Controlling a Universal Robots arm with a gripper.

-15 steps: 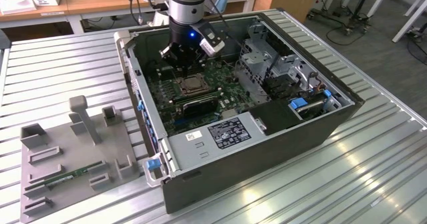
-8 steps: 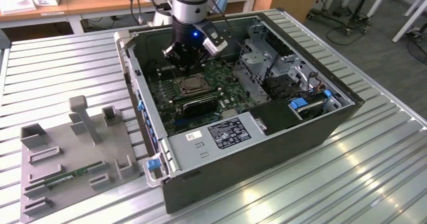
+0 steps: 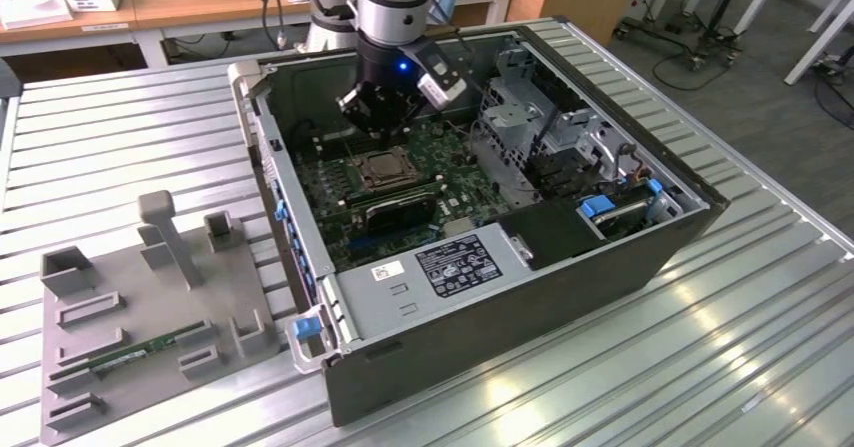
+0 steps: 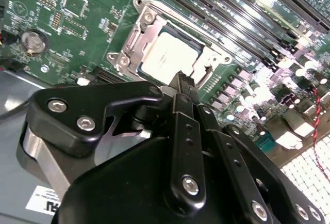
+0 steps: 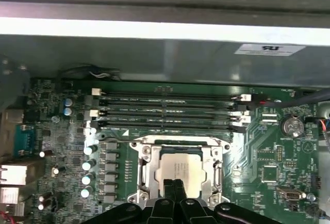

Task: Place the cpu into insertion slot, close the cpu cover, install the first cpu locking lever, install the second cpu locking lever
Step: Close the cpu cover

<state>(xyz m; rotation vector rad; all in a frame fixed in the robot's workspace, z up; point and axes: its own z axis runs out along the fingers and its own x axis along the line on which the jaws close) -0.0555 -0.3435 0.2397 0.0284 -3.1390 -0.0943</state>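
Note:
The cpu lies flat in the insertion slot on the green board inside the open case; its silver-tan face also shows in the second wrist view. The cpu cover, a silver frame with a square window, lies down around the chip. My gripper is shut with nothing between its fingers, and its tips hang just over the edge of the socket. In the exterior view the gripper is low inside the case, just behind the socket.
Long memory slots run beside the socket. A grey perforated drive cage and a labelled metal box crowd the case. On the exterior view's left a grey fixture holds a green memory stick on the slatted table.

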